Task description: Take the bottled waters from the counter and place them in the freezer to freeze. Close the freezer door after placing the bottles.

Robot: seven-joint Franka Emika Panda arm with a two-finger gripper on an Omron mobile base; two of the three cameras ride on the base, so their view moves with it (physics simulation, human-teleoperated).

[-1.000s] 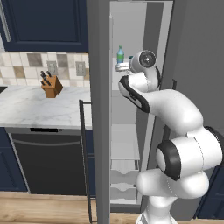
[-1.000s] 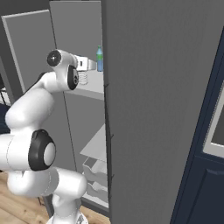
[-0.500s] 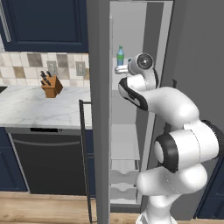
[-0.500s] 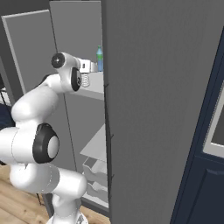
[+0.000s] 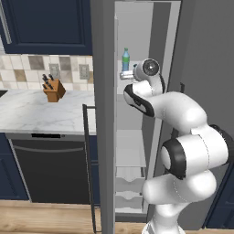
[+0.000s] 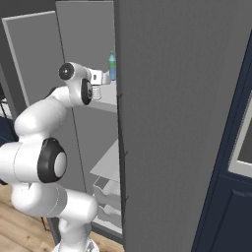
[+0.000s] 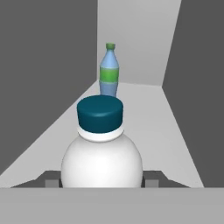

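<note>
As we look along the tool (image 7: 101,183), its jaws are clenched on the white bottle (image 7: 101,162), whose blue cap (image 7: 100,114) sits just before the camera. The bottle is held over the white shelf (image 7: 144,127) inside the freezer (image 5: 137,105). Farther back on that shelf we see the green-capped bottle (image 7: 108,72) standing upright near the rear wall. The freezer door (image 5: 103,137) stands open, with the tabletop (image 5: 41,112) and a knife block (image 5: 53,89) beyond it.
</note>
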